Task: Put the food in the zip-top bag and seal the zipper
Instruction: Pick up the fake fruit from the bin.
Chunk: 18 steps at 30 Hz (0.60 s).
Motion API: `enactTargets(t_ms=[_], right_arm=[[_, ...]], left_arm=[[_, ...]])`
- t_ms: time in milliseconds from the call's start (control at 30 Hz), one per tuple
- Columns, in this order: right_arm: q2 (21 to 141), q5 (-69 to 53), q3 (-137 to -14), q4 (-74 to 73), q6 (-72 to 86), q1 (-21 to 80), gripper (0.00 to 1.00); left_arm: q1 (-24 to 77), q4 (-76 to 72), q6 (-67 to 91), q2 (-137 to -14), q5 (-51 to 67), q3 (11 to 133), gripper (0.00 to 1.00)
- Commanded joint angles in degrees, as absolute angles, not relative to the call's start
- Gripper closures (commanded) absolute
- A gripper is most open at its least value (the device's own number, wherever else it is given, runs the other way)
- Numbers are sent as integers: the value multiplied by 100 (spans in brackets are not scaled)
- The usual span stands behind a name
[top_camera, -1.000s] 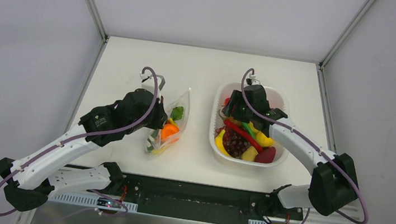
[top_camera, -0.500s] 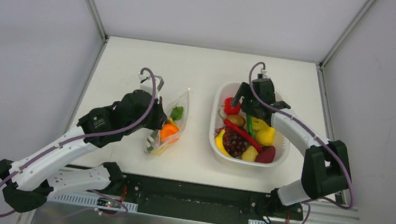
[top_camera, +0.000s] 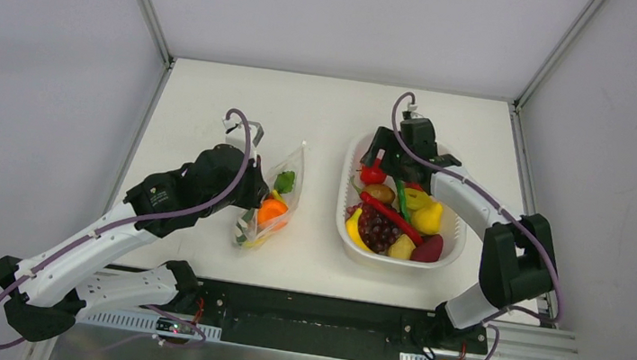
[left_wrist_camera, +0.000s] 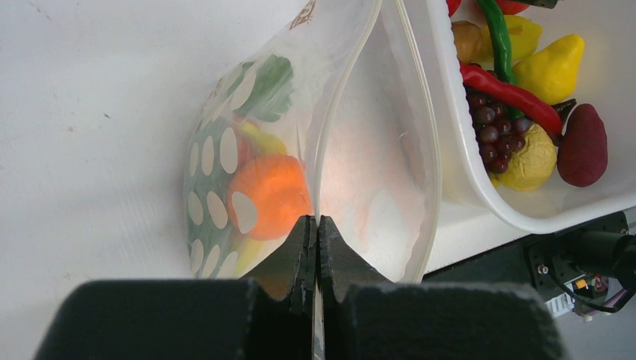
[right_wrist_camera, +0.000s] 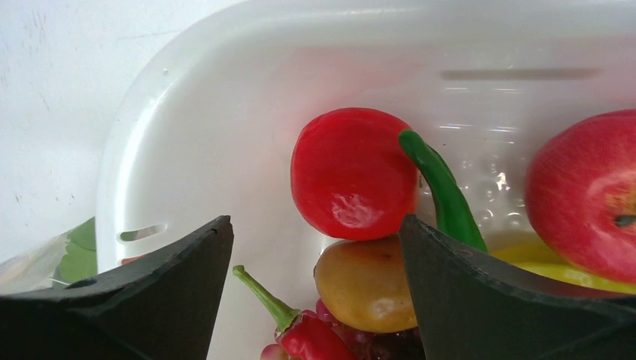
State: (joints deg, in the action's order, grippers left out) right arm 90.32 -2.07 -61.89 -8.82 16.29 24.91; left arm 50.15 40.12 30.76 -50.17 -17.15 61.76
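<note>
The dotted zip-top bag (top_camera: 275, 198) lies left of centre with its mouth held open; orange, green and yellow food (left_wrist_camera: 274, 195) is inside. My left gripper (top_camera: 252, 192) is shut on one lip of the zipper (left_wrist_camera: 337, 112), seen in the left wrist view (left_wrist_camera: 316, 225). My right gripper (top_camera: 378, 161) is open over the far-left part of the basket. In the right wrist view (right_wrist_camera: 315, 225) a red round fruit (right_wrist_camera: 352, 172) and a brown potato (right_wrist_camera: 364, 281) lie between and below its jaws, not touched.
The white basket (top_camera: 343, 210) right of the bag holds a green chili (right_wrist_camera: 442, 195), red apple (right_wrist_camera: 585, 195), red chili (left_wrist_camera: 510, 90), purple grapes (left_wrist_camera: 495, 127), yellow pear (left_wrist_camera: 551, 67) and a dark red fruit (left_wrist_camera: 583, 146). The basket wall (left_wrist_camera: 450, 150) is close beside the bag's mouth.
My right gripper has moved a little toward the basket's far side. My left gripper and the bag have stayed still.
</note>
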Motion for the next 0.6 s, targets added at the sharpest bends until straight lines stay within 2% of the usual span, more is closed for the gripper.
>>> enactTargets(t_ms=[0, 133, 367, 567], right_arm=[[9350, -318, -6459, -1017, 1507, 2530, 16], [9682, 201, -6581, -1047, 1558, 2528, 16], [9940, 193, -6653, -999, 1277, 2566, 15], [9626, 160, -6393, -698, 1079, 2565, 32]], left_arm=[[4970, 3967, 3154, -4929, -1822, 6154, 100], [4969, 3944, 3155, -4926, -1815, 6130, 100], [4974, 3921, 3146, -4940, -1810, 6125, 100], [4974, 3920, 3154, -4930, -1797, 6096, 100]])
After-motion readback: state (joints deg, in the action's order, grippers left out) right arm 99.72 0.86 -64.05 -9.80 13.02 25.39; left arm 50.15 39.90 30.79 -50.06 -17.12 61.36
